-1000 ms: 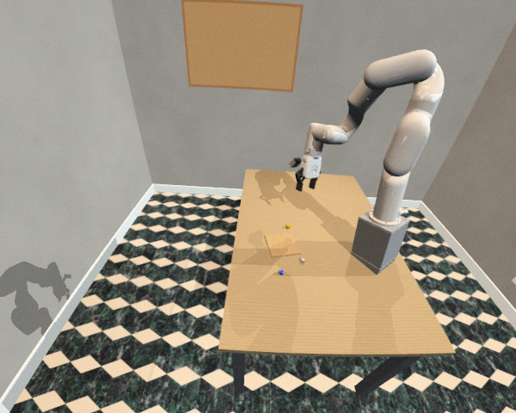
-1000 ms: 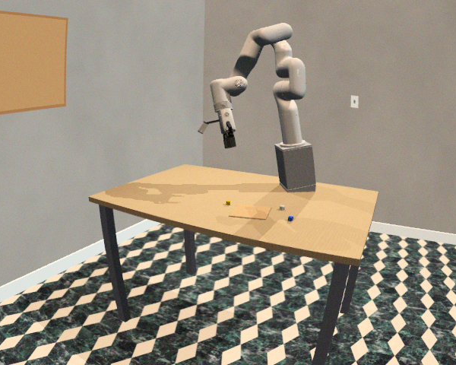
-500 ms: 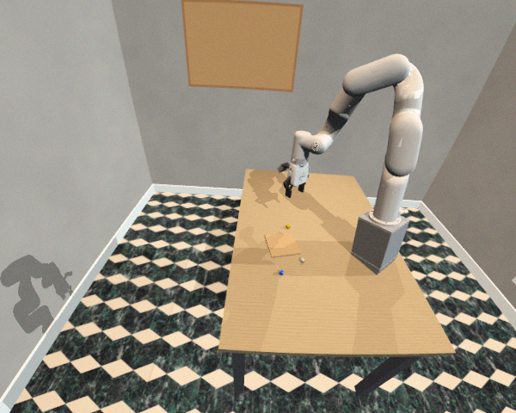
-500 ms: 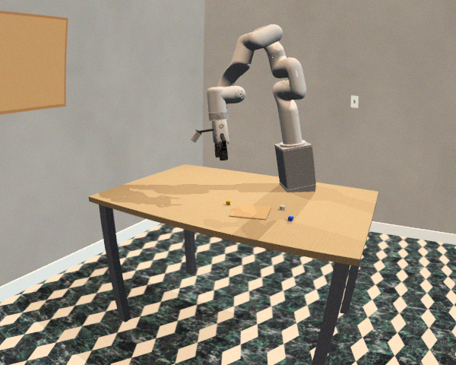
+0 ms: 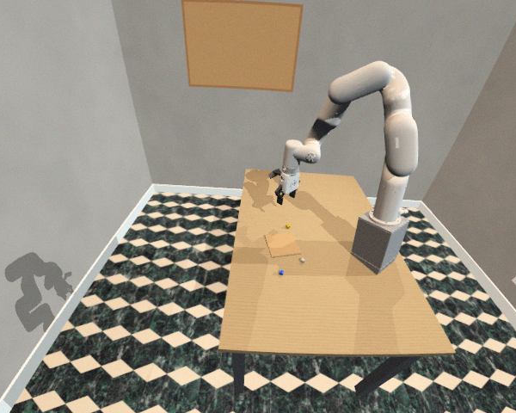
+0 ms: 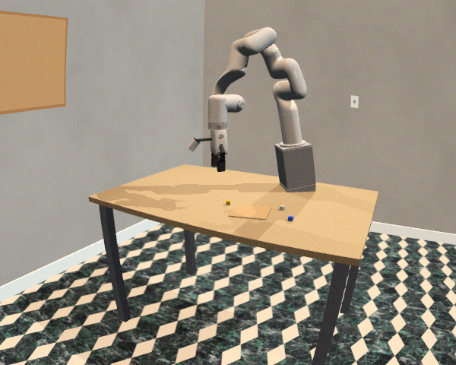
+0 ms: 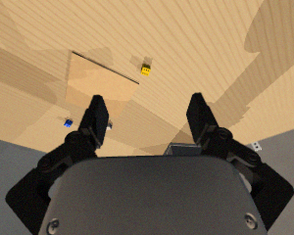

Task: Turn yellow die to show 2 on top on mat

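The yellow die (image 5: pixel 288 225) (image 6: pixel 228 202) (image 7: pixel 146 70) lies on the bare table, just off a corner of the thin tan mat (image 5: pixel 283 245) (image 6: pixel 250 212) (image 7: pixel 95 84). Its top face is too small to read. A white die (image 5: pixel 301 260) (image 6: pixel 282 207) and a blue die (image 5: pixel 281 272) (image 6: pixel 290 218) (image 7: pixel 68 122) lie on the table beyond the mat's other side. My gripper (image 5: pixel 285 198) (image 6: pixel 218 163) (image 7: pixel 147 104) is open and empty. It hangs high above the table, well back from the yellow die.
The arm's grey base block (image 5: pixel 377 242) (image 6: pixel 296 166) stands on the table (image 5: pixel 329 311) (image 6: pixel 330 236) beside the dice. The table's edges drop to a checkered floor. A cork board hangs on the wall.
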`<state>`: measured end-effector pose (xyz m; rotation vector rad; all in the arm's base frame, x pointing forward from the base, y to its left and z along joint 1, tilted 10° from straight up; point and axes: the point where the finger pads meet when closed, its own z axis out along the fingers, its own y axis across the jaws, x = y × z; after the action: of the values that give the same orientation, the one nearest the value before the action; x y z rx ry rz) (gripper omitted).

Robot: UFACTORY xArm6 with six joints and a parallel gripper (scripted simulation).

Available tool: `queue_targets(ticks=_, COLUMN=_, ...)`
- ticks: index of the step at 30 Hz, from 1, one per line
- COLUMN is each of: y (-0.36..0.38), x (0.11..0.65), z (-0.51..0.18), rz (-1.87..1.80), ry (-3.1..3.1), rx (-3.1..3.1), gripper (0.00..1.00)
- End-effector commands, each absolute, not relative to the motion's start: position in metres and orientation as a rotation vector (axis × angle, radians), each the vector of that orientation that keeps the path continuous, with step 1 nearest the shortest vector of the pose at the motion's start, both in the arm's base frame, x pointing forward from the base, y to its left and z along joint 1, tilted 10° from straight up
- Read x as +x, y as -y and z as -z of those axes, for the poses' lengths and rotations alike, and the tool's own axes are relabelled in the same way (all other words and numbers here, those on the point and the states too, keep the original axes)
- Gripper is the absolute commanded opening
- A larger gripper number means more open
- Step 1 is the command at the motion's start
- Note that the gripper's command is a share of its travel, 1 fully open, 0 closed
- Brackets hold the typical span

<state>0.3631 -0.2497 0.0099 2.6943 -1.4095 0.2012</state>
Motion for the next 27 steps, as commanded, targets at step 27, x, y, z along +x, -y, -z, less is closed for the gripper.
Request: queue_targets(ticks=27, y=0.262, x=0.371, z=0.057, rz=-0.209, ry=1.404, rx=2.686, gripper=1.0)
